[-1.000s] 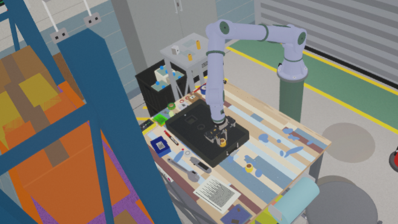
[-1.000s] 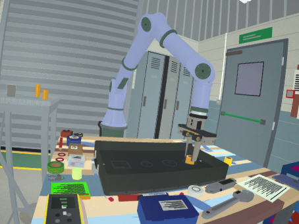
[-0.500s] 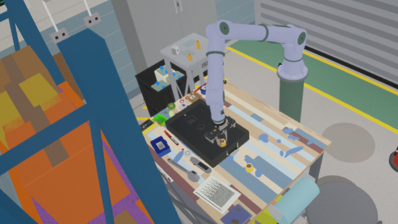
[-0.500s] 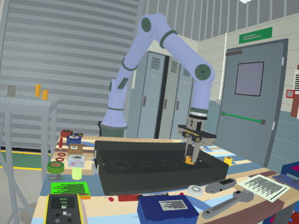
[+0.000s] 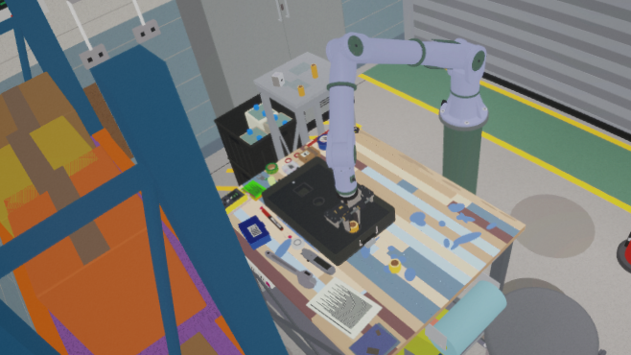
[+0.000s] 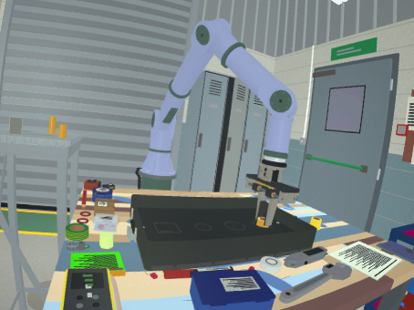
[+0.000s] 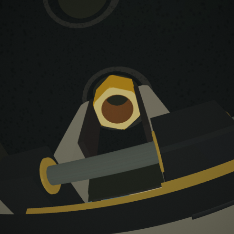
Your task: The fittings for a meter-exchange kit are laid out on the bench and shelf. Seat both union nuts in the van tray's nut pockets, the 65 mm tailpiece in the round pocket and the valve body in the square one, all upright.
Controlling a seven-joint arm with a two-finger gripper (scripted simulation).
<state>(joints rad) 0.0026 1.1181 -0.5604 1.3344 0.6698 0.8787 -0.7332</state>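
Note:
A brass union nut (image 7: 116,102) stands upright, bore up, over a round pocket at the near end of the black van tray (image 5: 328,209). A second union nut (image 5: 394,266) sits on the bench past the tray's end. Two yellow cylinders (image 5: 307,79) and a pale block (image 5: 277,78) stand on the grey shelf behind the bench. The tray's square pocket (image 6: 162,227) and two more round pockets (image 6: 219,225) hold nothing. My gripper (image 6: 263,222) reaches down into the tray, and its fingers are closed around the first union nut (image 6: 261,222).
A black crate (image 5: 249,132) with pale parts stands behind the bench. A wrench (image 6: 316,282), a blue box (image 6: 231,288), tape rolls (image 6: 76,231), a printed sheet (image 5: 343,307) and a handheld meter (image 6: 86,286) lie around the tray. A blue rack (image 5: 144,192) rises on the left.

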